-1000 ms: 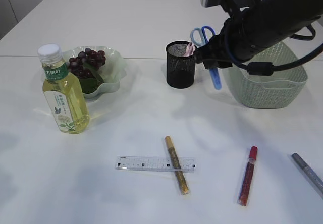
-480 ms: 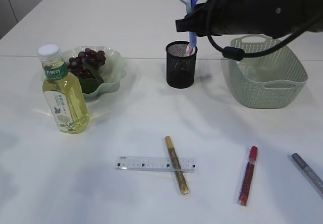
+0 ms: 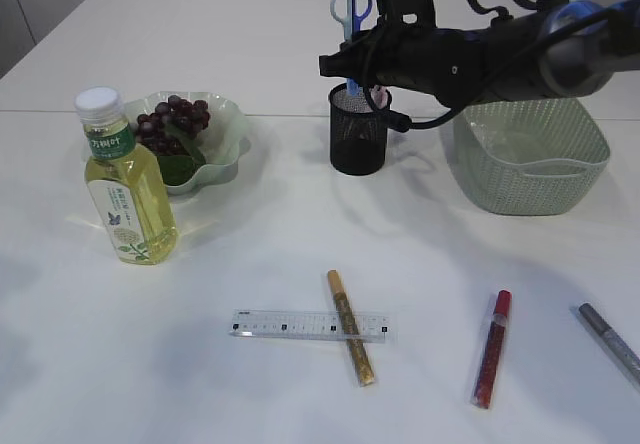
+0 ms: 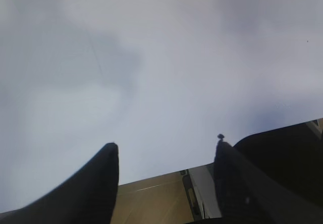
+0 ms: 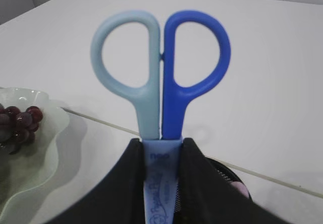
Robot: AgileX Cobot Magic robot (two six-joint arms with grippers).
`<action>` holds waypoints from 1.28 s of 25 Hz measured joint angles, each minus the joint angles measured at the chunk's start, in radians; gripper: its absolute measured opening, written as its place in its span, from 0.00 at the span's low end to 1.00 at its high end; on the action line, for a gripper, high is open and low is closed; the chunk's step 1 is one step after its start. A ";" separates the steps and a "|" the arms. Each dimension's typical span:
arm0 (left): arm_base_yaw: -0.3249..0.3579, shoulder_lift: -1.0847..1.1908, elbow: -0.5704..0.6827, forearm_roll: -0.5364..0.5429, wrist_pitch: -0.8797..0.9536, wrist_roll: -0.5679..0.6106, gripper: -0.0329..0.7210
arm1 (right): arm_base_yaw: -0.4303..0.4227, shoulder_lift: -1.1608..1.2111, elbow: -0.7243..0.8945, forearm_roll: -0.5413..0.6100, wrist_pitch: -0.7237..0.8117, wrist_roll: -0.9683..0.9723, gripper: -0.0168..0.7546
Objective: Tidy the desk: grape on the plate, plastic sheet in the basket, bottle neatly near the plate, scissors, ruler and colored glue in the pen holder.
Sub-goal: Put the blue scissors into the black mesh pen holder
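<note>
My right gripper [image 3: 352, 64] is shut on the blue-handled scissors [image 3: 350, 9], held upright with the handles up and the sheathed blades dipping into the black mesh pen holder [image 3: 358, 134]. In the right wrist view the scissors [image 5: 160, 82] stand between the jaws [image 5: 161, 156] above the pen holder [image 5: 229, 176]. Dark grapes [image 3: 170, 124] lie on the pale green plate [image 3: 225, 129]. The yellow-green bottle [image 3: 125, 184] stands in front of the plate. The clear ruler [image 3: 300, 325] lies over the gold glue stick [image 3: 350, 327]. A red glue stick [image 3: 490, 349] lies to the right. My left gripper [image 4: 164, 156] is open over bare table.
A green mesh basket [image 3: 530, 159] stands right of the pen holder, under my right arm. A grey pen [image 3: 610, 344] lies at the right edge. A pink item [image 3: 375, 94] stands in the pen holder.
My right gripper has swung the scissors left from beside the basket to above the pen holder, turned them upright and lowered the blades into it.
</note>
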 joint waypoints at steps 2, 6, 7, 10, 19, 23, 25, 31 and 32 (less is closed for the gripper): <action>0.000 0.000 0.000 0.000 -0.002 0.000 0.62 | -0.014 0.037 -0.032 0.009 -0.002 0.000 0.24; 0.000 0.000 0.000 0.000 -0.019 0.000 0.62 | -0.031 0.075 -0.083 0.020 -0.016 -0.002 0.24; 0.000 0.000 0.000 0.000 -0.024 0.000 0.62 | -0.035 0.083 -0.094 0.022 -0.019 -0.002 0.24; 0.000 0.000 0.000 0.000 -0.039 0.000 0.62 | -0.036 0.102 -0.106 0.024 -0.020 -0.002 0.24; 0.000 0.000 0.000 0.024 -0.051 0.000 0.62 | -0.036 0.121 -0.113 0.024 -0.020 -0.002 0.24; 0.000 0.000 0.000 0.025 -0.051 0.000 0.62 | -0.036 0.121 -0.113 0.024 -0.016 -0.002 0.24; 0.000 0.000 0.000 0.025 -0.051 0.000 0.62 | -0.036 0.121 -0.113 0.024 -0.007 -0.002 0.24; 0.000 0.000 0.000 0.025 -0.051 0.000 0.62 | -0.036 0.121 -0.113 0.024 0.019 -0.002 0.27; 0.000 0.000 0.000 0.025 -0.051 0.000 0.62 | -0.036 0.121 -0.115 0.024 0.026 -0.002 0.29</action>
